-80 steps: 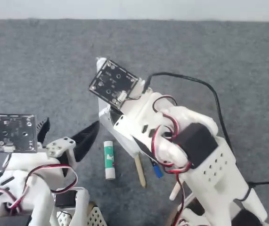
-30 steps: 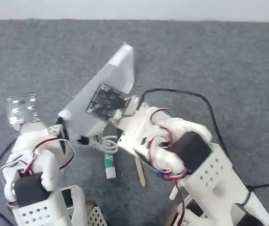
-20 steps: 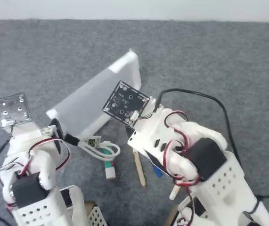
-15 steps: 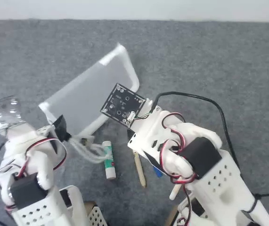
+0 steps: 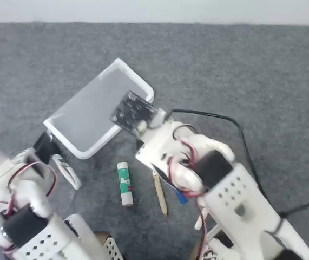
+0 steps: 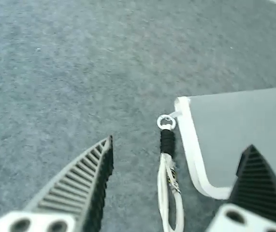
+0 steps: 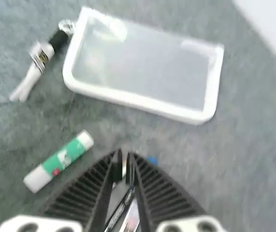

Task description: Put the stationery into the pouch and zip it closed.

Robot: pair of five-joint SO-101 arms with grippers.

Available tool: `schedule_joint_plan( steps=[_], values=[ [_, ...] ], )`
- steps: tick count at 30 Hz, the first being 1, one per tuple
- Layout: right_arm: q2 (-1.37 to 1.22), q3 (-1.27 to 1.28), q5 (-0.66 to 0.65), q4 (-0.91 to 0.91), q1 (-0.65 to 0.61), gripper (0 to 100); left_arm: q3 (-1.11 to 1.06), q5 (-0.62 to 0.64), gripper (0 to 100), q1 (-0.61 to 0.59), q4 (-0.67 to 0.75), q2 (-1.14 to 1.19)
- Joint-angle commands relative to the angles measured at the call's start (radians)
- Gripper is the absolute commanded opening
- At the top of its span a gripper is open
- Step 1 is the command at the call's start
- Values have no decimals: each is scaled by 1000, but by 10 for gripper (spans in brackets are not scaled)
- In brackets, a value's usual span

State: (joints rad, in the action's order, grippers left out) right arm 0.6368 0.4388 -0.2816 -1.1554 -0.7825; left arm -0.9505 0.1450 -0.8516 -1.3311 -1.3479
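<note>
Pouch point(image 5: 97, 111) flat on table point(image 5: 251, 65), left of centre, far side of the other items. Cord point(image 5: 66, 169) trails from its near-left corner toward the left arm. Glue stick point(image 5: 124, 184) in front of pouch, apart from it. Wooden stick point(image 5: 160, 196) just right of glue stick; pen point(image 5: 180, 196) right of that, partly under the right arm. Left gripper point(image 6: 180, 145) straddles cord and pouch corner. Right gripper point(image 7: 124, 154) above the ground between glue stick and pen.

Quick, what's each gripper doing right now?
Left gripper: open, holding nothing.
Right gripper: jaws almost shut; whether they grip anything cannot be told.
</note>
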Motion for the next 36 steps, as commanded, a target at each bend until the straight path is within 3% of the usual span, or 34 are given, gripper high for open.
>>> schedule_joint_plan(
  steps=[1, 6, 10, 13, 23, 36],
  values=[
    [-124, -126, 72, 19, -8, 10, 10, 68, 385, -66, 26, -6],
    [-306, -244, 204, 19, -54, 14, 10, 80, 385, -143, 25, -6],
    [-440, -327, 255, 19, -137, 102, 8, 95, 385, -192, 20, -6],
    [-535, -396, 259, 19, -196, 142, 8, 115, 385, -226, 20, -6],
    [-834, -678, 261, 19, -321, 134, 8, 115, 385, -276, -8, -6],
    [-1115, -910, 261, 19, -397, 134, 8, 115, 385, -281, -9, -6]
  ],
)
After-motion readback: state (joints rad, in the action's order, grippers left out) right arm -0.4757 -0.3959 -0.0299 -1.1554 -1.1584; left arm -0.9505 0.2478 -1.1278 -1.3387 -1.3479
